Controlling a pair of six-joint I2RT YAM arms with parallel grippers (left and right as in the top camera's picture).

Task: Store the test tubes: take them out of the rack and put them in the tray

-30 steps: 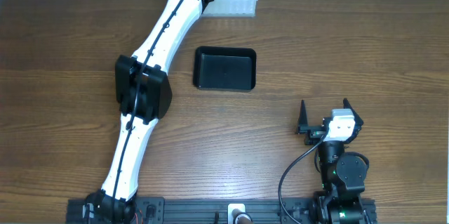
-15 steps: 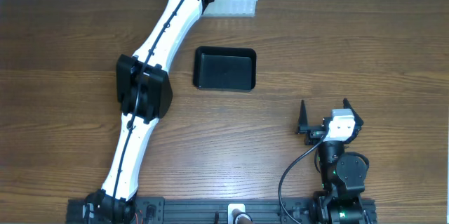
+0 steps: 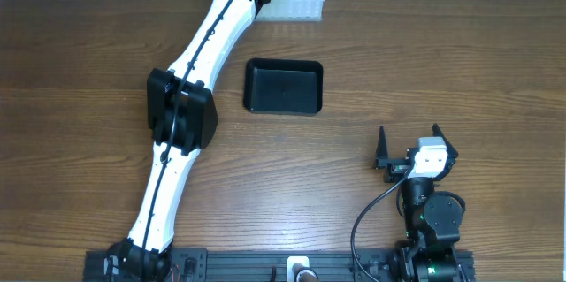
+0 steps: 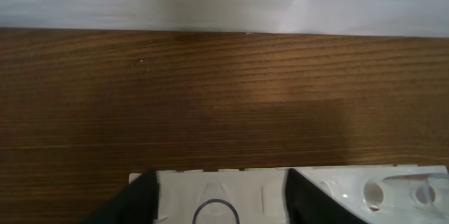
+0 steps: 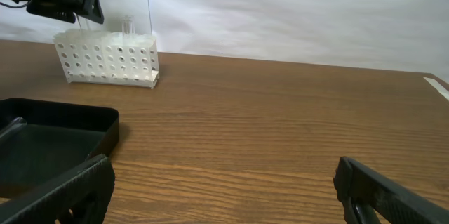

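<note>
- Currently a tube is stored: the black tray [image 3: 250,87] sits mid-table with a clear tube in it.
- The white rack [image 3: 301,6] stands upright at the far edge of the table [image 3: 460,52], well apart from the tray.
- Two test tubes poke up above the rack top, one toward one end and one under the left hand. I cannot tell whether other holes hold tubes.
- The left arm [image 3: 190,96] is stretched the length of the table to the rack.
- The left hand [image 4: 221,182] hangs directly over the rack top with its fingers spread.
- A round tube mouth [image 4: 216,210] lies between the fingers, that of the second tube. Neither finger appears to touch it, so the hand holds nothing.
- The right hand [image 3: 409,141] sits near its own base with its fingers wide apart and empty, well away from both rack and tray.
- Judgement on progress: the task is under way, with a tube already in the tray and the next pick lined up but not yet made.
- Left to do for this tube: close on it, draw it straight up out of its hole, carry it to the tray and let go.
- The same would then go for the other tube and any further tubes the rack turns out to hold.
- The right arm has no evident part in this step.
</note>
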